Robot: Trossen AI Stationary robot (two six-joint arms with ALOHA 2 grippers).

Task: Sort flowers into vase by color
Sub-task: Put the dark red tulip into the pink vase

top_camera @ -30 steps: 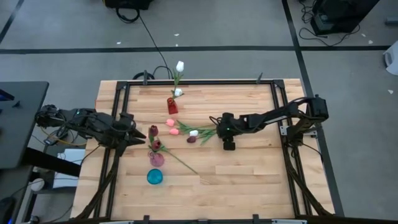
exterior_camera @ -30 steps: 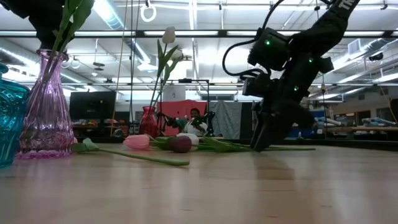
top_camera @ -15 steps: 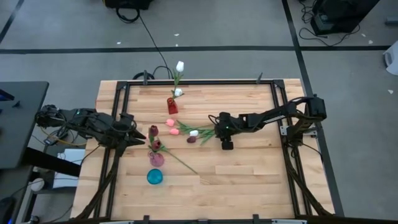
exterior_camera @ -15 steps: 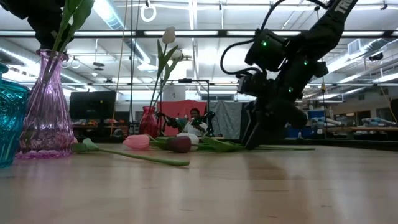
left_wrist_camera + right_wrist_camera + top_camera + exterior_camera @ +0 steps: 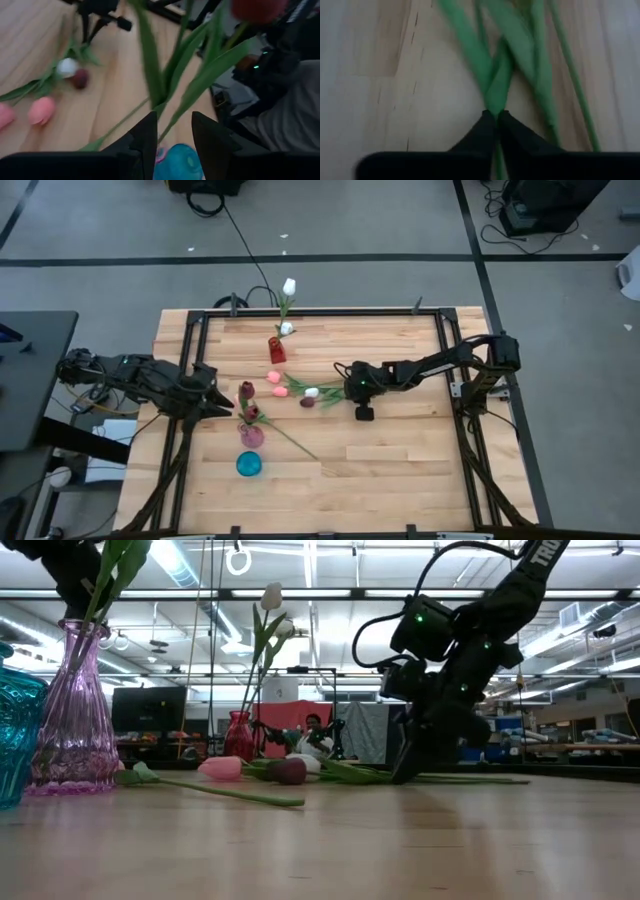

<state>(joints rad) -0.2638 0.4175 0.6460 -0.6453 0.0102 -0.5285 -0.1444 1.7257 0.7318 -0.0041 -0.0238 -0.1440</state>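
Meanwhile, the right jaws (image 5: pixel 496 116) were pinched shut on a green stem (image 5: pixel 496 85) of the flowers (image 5: pixel 311 393) lying on the desk (image 5: pixel 400 470) just ahead of them, while the left jaws (image 5: pixel 174 131) were held parted just short of the maroon tulips in the pink vase (image 5: pixel 250 436).

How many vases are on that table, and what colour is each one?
Red vase: 1
Pink vase: 1
Teal vase: 1
Total: 3
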